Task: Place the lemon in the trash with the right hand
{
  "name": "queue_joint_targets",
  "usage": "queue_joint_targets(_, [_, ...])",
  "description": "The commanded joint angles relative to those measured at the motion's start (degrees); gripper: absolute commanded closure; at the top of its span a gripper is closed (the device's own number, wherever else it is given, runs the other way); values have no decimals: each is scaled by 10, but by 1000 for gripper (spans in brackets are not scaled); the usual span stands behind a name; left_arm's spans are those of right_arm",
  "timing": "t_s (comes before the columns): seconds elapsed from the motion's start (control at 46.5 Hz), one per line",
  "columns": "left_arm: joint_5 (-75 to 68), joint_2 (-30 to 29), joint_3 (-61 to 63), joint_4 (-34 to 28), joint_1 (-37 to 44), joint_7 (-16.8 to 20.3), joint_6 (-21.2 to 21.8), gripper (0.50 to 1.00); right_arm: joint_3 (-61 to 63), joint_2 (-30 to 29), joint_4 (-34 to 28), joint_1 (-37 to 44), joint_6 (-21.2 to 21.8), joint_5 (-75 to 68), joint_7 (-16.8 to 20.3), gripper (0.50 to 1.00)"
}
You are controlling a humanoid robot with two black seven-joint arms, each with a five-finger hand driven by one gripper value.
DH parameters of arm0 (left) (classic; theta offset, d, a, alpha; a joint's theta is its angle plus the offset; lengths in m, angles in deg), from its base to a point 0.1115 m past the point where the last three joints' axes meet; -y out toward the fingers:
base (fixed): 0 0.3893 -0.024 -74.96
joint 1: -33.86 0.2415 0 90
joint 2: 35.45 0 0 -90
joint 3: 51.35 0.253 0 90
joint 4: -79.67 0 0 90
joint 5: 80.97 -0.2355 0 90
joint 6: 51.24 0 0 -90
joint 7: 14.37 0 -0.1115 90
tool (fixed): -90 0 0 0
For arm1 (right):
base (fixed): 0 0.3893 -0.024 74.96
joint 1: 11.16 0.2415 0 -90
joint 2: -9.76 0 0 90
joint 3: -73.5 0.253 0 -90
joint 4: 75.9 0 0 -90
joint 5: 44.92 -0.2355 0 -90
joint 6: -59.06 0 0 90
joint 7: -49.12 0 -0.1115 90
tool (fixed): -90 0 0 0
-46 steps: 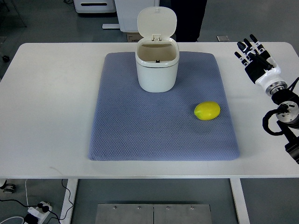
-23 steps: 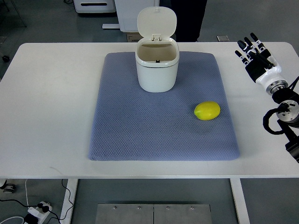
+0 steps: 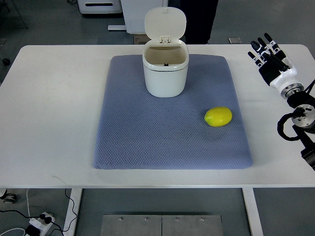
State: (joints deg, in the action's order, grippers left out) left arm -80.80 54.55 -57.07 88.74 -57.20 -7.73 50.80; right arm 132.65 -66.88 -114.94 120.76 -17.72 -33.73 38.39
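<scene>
White table (image 3: 59, 113) seen from the top view; a blue-grey quilted mat (image 3: 147, 137) is laid across its middle. A white trash bin (image 3: 165, 69) stands upright at the far part of the mat, lid (image 3: 165, 22) tipped back, mouth open. The lemon (image 3: 218, 116) is lying on the mat's right part, apart from the bin and untouched. The right hand (image 3: 269, 58) is held over the table's far right corner, well apart from the lemon, fingers (image 3: 260, 48) spread and nothing held. The left arm is not seen.

Step judged: reach not yet begun. Next called for: hand to be brought leftward and nearer over the lemon, fingers kept wide, then closed around it.
</scene>
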Motion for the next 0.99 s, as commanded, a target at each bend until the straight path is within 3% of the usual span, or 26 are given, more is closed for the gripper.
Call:
queue_joint_targets(0.0, [0,0,0,0,0,0,0,500,0,0,0,0,0,0,0,500])
queue_joint_targets(0.559, [0,0,0,0,0,0,0,500,-10,13,-1,26,0,0,1,500])
queue_joint_targets(0.968, [0,0,0,0,0,-1,0,500,-150,90,-9,80,1,-2,4,500])
